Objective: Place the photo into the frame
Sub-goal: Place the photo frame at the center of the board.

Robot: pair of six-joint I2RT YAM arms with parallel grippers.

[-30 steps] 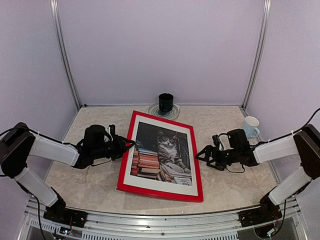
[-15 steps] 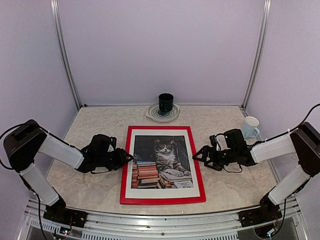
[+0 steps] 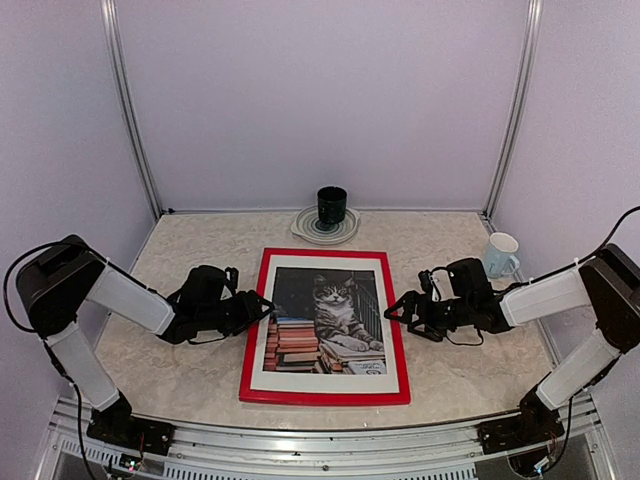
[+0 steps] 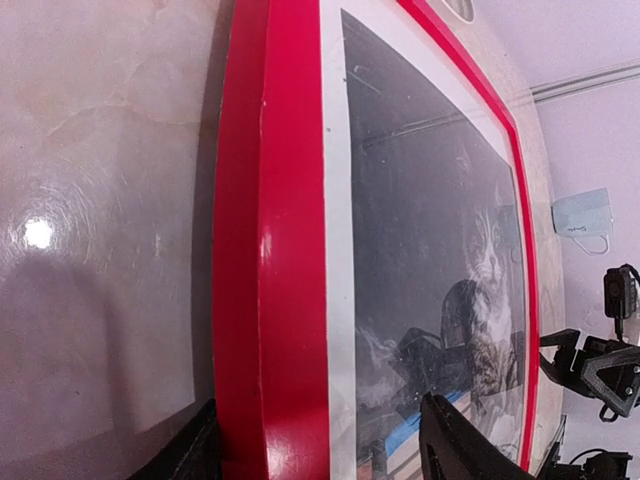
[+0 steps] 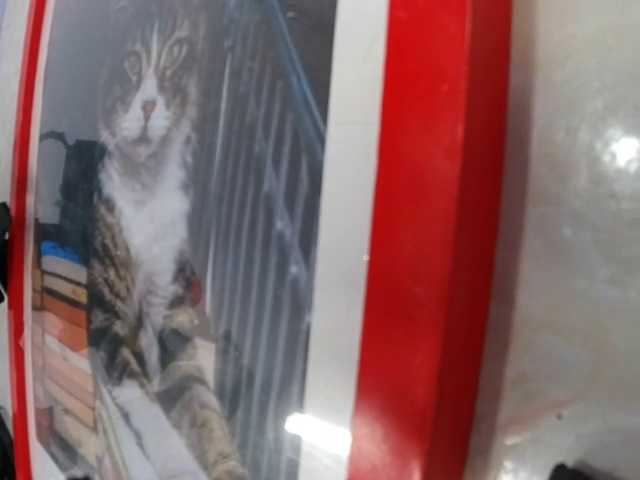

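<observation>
The photo (image 3: 325, 322) lies face up in the frame (image 3: 322, 397) at lower centre of my top view, long axis bottom to top, cat's head uppermost, my left gripper (image 3: 265, 303) spread astride the left rail, my right gripper (image 3: 390, 312) parted beside the right.

Left wrist view: the frame (image 4: 265, 250) runs off the top and bottom edges, and reflections veil the lower part of the photo (image 4: 430, 230). Only two dark fingertips (image 4: 450, 445) of the left gripper (image 4: 320, 452) show, cut by the bottom edge. Right wrist view: photo and frame are blurred, cropped at top and bottom. From above, the right gripper (image 3: 392, 311) shows its jaws wide open; its own view shows only a dark sliver in the bottom corner
</observation>
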